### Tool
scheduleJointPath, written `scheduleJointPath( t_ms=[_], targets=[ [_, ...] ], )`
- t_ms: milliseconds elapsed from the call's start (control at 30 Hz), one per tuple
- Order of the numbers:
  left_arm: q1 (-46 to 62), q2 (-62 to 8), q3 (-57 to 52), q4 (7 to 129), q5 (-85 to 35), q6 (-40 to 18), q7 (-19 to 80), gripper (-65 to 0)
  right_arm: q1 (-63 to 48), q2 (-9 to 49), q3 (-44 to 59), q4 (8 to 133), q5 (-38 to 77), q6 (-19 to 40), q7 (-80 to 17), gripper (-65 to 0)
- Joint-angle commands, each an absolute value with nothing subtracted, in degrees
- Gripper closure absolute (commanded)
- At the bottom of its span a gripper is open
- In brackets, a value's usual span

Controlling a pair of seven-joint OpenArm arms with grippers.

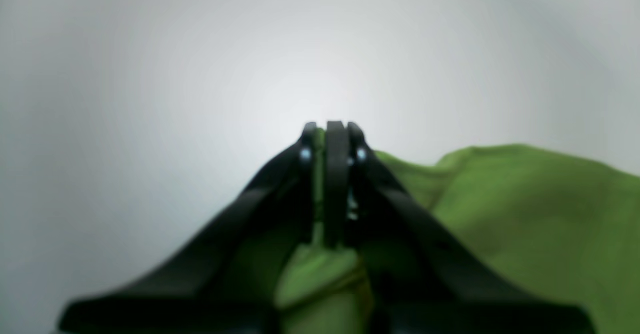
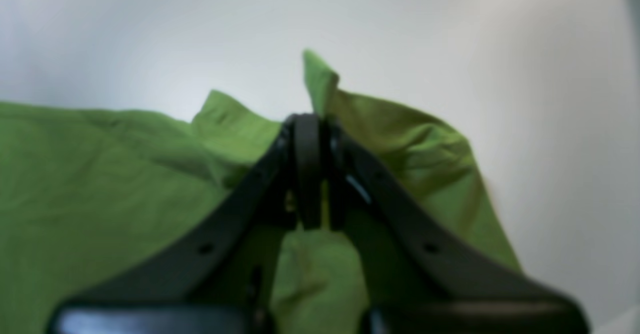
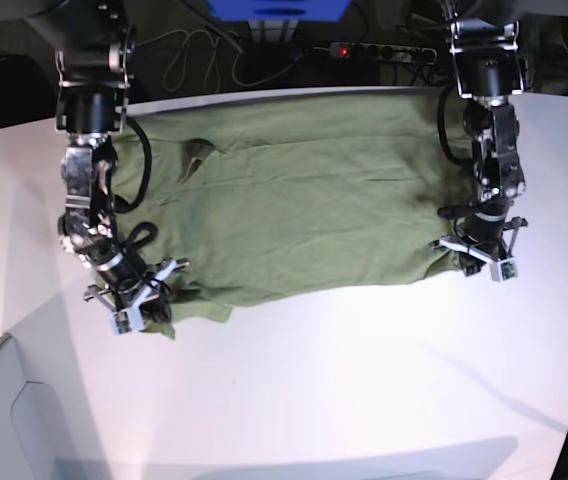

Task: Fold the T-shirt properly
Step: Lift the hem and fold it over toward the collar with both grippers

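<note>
- T-shirt [image 3: 304, 210] – sage-green, spread across the far half of the white worktop [image 3: 344, 380], lying crosswise, its far edge running along the worktop's back edge
- In the base view the cloth's near edge sags in a shallow curve between the two arms; the body is mostly flat, with soft wrinkles and a small dark fold towards that view's upper left
- Left gripper [image 3: 476, 252] sits at the cloth's near corner on the right side of the base view, and its jaws are clenched on the fabric there
- In the left wrist view the left gripper [image 1: 334, 128] shows its black jaws pressed together with a thin strip of green caught between them – more of the T-shirt [image 1: 525, 214] lies in a low mound to the right, against the bare pale worktop [image 1: 150, 73]
- Right gripper [image 3: 146, 292] is at the opposite near corner, on the left of the base view, where the cloth is bunched and crumpled around it
- In the right wrist view the right gripper [image 2: 307, 123] has its jaws clamped on a pinch of cloth; a pointed tuft of the T-shirt [image 2: 100, 174] sticks up just above the tips, and folds spread to both sides
- Both wrist views are blurred, so finer detail of the fabric cannot be made out
- Cables and a power strip [image 3: 379, 50] lie beyond the worktop's far edge
</note>
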State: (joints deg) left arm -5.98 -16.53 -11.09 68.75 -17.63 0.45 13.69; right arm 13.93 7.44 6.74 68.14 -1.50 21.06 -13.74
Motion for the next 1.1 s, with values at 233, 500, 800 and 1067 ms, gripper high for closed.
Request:
scheduleJointPath(
  t_ms=[233,500,800,1067],
  targets=[
    [-2.24,-16.84,-15.78,78.46,-17.8,0.13,12.79,0.0,7.6,7.69,6.81,77.93,-0.57,21.23,-12.18,0.0],
    [1.45,-16.31,-18.15,79.16,-17.89,0.04,12.35,0.0,2.42,7.6,11.82,81.36,-0.57,21.23,-12.18,0.0],
    [5.76,-14.37,-19.91,82.77,-17.89,-0.04,12.26,0.0,-1.19,7.69,14.64,84.53,-0.57,21.32,-12.18,0.0],
    [7.6,-13.67,-19.91,83.38,-17.89,-0.04,12.26,0.0,-5.32,7.52,14.64,87.96,-0.31,21.32,-12.18,0.0]
  ],
)
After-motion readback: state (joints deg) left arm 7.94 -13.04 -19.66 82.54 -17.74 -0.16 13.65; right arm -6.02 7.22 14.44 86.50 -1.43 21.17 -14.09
